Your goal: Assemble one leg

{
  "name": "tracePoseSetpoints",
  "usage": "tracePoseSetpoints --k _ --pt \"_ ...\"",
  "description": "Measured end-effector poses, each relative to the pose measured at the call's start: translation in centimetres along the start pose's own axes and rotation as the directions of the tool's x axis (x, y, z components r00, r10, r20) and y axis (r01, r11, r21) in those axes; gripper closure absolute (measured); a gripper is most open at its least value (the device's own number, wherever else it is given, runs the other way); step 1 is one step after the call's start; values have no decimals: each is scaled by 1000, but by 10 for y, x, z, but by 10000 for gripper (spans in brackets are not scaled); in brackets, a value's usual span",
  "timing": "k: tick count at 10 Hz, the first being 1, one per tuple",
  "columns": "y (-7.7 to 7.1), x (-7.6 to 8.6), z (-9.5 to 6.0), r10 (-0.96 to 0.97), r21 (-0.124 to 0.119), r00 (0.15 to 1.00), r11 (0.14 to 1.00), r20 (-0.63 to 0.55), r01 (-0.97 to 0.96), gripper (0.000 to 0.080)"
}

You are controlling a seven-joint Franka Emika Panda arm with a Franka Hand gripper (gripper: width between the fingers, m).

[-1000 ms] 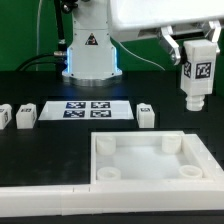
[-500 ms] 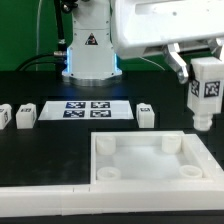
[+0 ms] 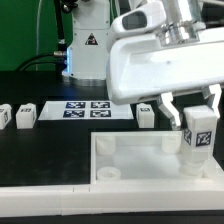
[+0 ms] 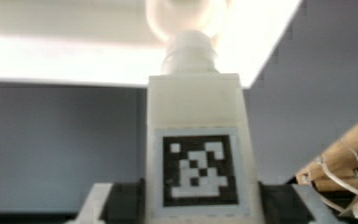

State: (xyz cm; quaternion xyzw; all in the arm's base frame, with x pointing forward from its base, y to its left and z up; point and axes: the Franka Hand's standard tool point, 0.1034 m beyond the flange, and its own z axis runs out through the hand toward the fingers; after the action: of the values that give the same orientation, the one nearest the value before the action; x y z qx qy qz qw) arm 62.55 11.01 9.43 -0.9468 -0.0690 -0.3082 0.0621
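So, the leg [image 3: 197,140] is hanging upright in the gripper [image 3: 195,113], tag facing us. It's low over the tray [image 3: 140,139] at the near corner on the exterior view's right, with its bottom end about where that corner's socket should be. We can't tell if it's touching yet, because the leg itself hides the socket. The fingers are clamped on the upper part of the leg, one on each side. In the wrist view we see the same leg running straight away from the camera, narrow end pointed at the bright tray. What worries us from here is that if the narrow end is even a bit off centre, it'll probably land on the socket's rim instead of dropping in. Pushing down then could tip the leg in the grip or shove the tray along the table. A skewed start would also likely jam once it gets turned in. There's also a spare leg [image 3: 146,115] just behind the tray's back wall, not far from the nearer finger, so any sideways correction could clip it. The marker board [image 3: 88,108] and the two other legs [image 3: 25,115] further to the exterior view's left look well out of the way. Compared with half a second ago, the leg has come down a lot and moved in from beyond the tray's edge to over that corner. The arm's white body now blocks much of the background.
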Motion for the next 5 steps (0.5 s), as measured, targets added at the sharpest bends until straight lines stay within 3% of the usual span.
tracePoseSetpoints --k 5 --pt "-2 -7 -3 -4 2 1000 1000 15 4 506"
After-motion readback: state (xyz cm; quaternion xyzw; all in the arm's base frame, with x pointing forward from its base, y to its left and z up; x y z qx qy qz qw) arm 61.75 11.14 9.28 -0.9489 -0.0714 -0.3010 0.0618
